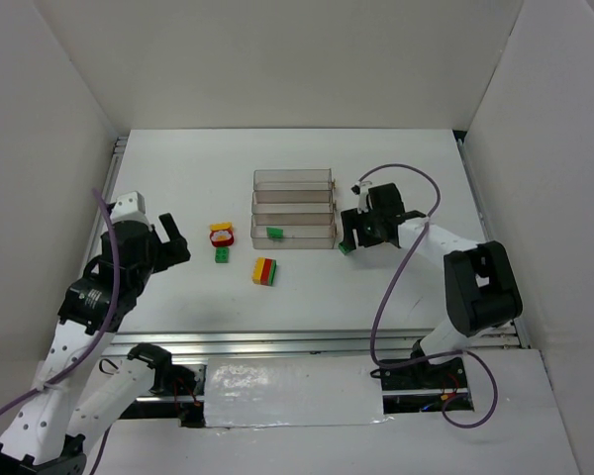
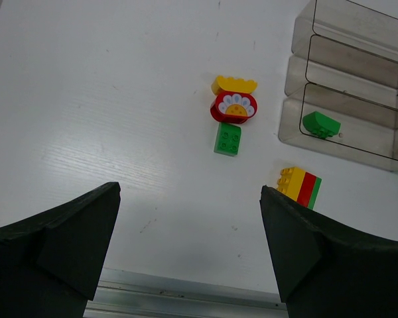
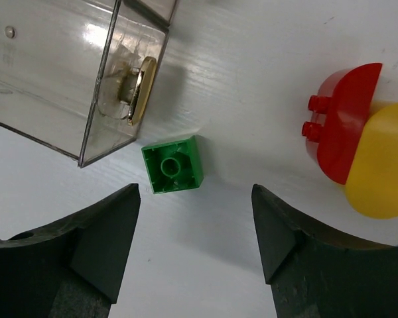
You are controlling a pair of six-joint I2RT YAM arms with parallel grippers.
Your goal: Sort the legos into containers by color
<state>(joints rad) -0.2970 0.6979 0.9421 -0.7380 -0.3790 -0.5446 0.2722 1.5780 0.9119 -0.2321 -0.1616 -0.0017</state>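
With the right end effector (image 3: pixel 194 205) spread apart (and empty) above the green lego (image 3: pixel 172 164), the containers (image 3: pixel 93 112) just beside it could be struck and shoved during descent.

Near the table's left edge the left arm (image 1: pixel 87 297) stands raised with its elbow bent. The left end effector (image 2: pixel 189 192) is angled down at the table, fingers spread wide, nothing between them. From the near right corner the right arm (image 1: pixel 480 287) reaches toward the table's middle, right end effector (image 3: pixel 196 191) low, pointing down, fingers parted, empty.
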